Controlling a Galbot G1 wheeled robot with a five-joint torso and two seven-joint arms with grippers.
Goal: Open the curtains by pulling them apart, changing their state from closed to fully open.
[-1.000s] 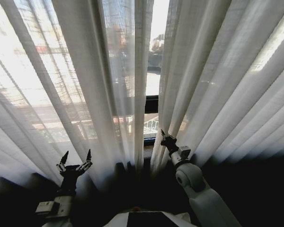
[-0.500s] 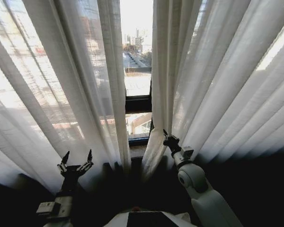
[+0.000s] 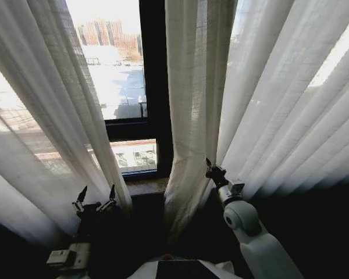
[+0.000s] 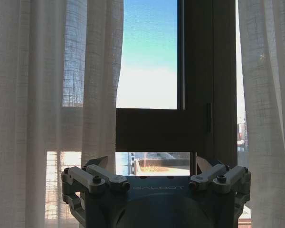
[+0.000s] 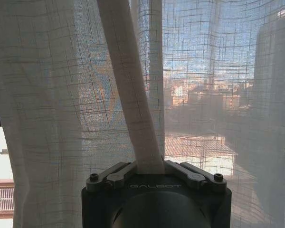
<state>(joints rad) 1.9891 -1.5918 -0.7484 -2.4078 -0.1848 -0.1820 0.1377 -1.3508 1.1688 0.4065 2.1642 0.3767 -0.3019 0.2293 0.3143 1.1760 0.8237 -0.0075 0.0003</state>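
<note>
The curtains hang in two white pleated panels with a gap between them, and through that gap show a dark window frame and a sunlit view of buildings outside. The right panel falls straight above and around the right gripper, its inner edge gathered into a bunch that runs down to the jaws; in the right wrist view a fold of this fabric sits squeezed between the closed jaws of that gripper, with more sheer cloth spread just beyond them. The left panel hangs above and to the outer side of the left gripper, close behind its fingertips. That gripper is low down with its jaws spread wide and nothing between them; from its wrist camera the left gripper faces the window frame, with curtain on both sides.
</note>
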